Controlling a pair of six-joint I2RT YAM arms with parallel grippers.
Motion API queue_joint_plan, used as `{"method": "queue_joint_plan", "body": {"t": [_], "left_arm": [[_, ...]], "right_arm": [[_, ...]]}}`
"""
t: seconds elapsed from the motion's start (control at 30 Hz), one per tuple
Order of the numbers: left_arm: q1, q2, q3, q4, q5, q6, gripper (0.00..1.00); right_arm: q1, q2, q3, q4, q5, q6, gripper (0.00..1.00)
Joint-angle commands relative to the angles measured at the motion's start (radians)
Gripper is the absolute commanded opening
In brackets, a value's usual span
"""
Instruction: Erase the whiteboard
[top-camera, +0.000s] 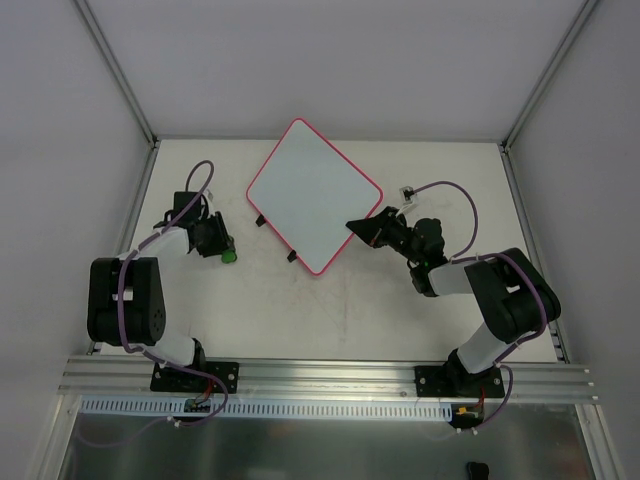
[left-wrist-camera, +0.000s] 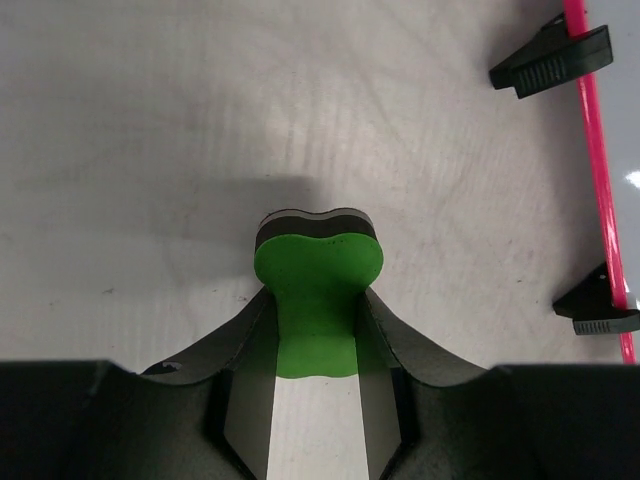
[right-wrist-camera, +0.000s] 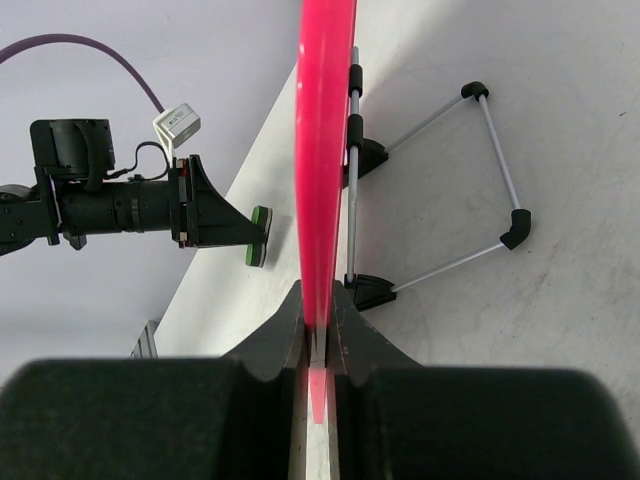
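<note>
The whiteboard (top-camera: 313, 195), white with a thin pink-red frame and no writing showing, lies turned like a diamond mid-table. Two black clips (top-camera: 291, 256) sit on its near-left edge. My right gripper (top-camera: 358, 228) is shut on the board's right edge. In the right wrist view the frame (right-wrist-camera: 322, 150) runs edge-on between the closed fingers of the right gripper (right-wrist-camera: 318, 320). My left gripper (top-camera: 225, 250) is shut on the green bone-shaped eraser (left-wrist-camera: 317, 290), just left of the board. The frame (left-wrist-camera: 600, 150) and a clip (left-wrist-camera: 550, 58) show in the left wrist view.
A thin wire stand (right-wrist-camera: 440, 200) with black feet shows on the underside of the board. White enclosure walls and metal posts ring the table (top-camera: 400, 310). An aluminium rail (top-camera: 330, 375) carries both arm bases at the near edge.
</note>
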Motion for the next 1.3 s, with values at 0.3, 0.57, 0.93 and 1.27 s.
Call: {"method": "queue_joint_plan", "body": {"t": [0.3, 0.57, 0.93, 1.27], "left_arm": [[0.015, -0.057, -0.017, -0.045, -0.04, 0.067, 0.16], [0.015, 0.01, 0.012, -0.066, -0.019, 0.108, 0.3], [0.015, 0.004, 0.01, -0.069, -0.094, 0.101, 0.98], [0.015, -0.095, -0.02, -0.056, -0.164, 0.076, 0.99]], "right_arm": [[0.018, 0.003, 0.052, 0.315, -0.097, 0.031, 0.0], [0.02, -0.006, 0.05, 0.316, -0.101, 0.025, 0.07], [0.02, -0.001, 0.049, 0.316, -0.094, 0.023, 0.09], [0.018, -0.003, 0.047, 0.315, -0.089, 0.02, 0.12]]}}
